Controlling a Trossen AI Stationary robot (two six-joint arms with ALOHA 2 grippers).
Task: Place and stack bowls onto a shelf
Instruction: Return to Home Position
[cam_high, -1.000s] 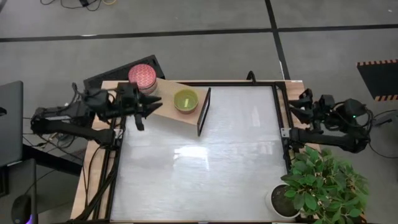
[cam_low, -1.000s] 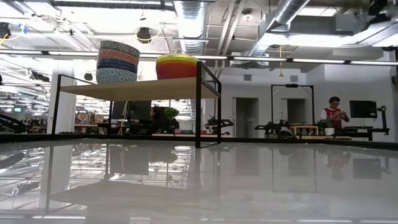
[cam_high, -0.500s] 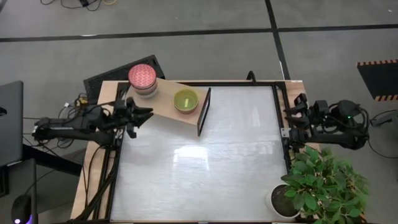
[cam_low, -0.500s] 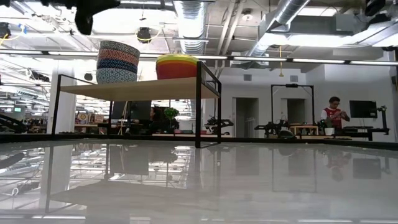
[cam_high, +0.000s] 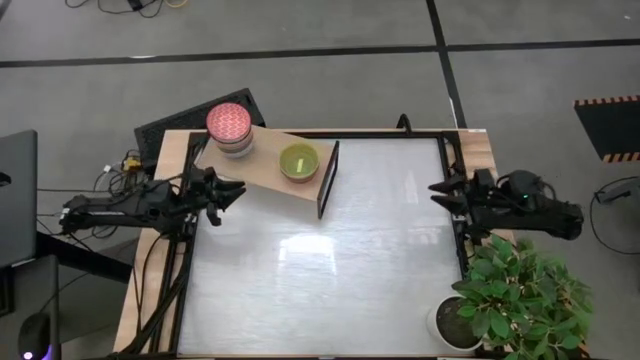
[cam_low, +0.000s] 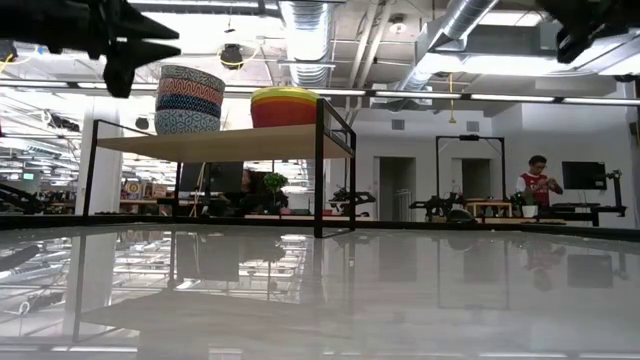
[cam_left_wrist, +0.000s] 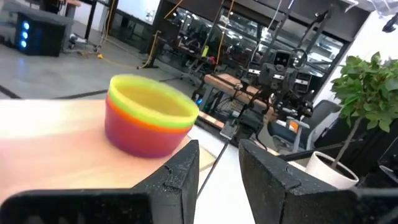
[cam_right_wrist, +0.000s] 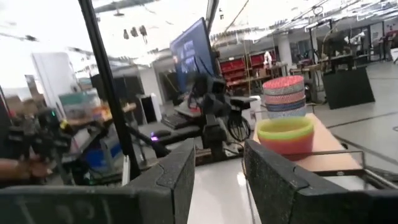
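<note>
Silvery worktop (cam_high: 320, 270) is lying open; your left hand (cam_high: 232, 192) and right hand (cam_high: 438, 192) are hanging spread, empty, at its side edges.

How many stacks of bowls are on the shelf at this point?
2. A patterned stack stands at the shelf's open end; a plain stack topped by a yellow bowl stands beside the dark end panel. What nests inside each is partly hidden.

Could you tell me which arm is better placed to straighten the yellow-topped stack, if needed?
Probably the left: the left tool hangs open close beside the shelf, facing the yellow-topped stack, while the right tool waits across the table.
</note>
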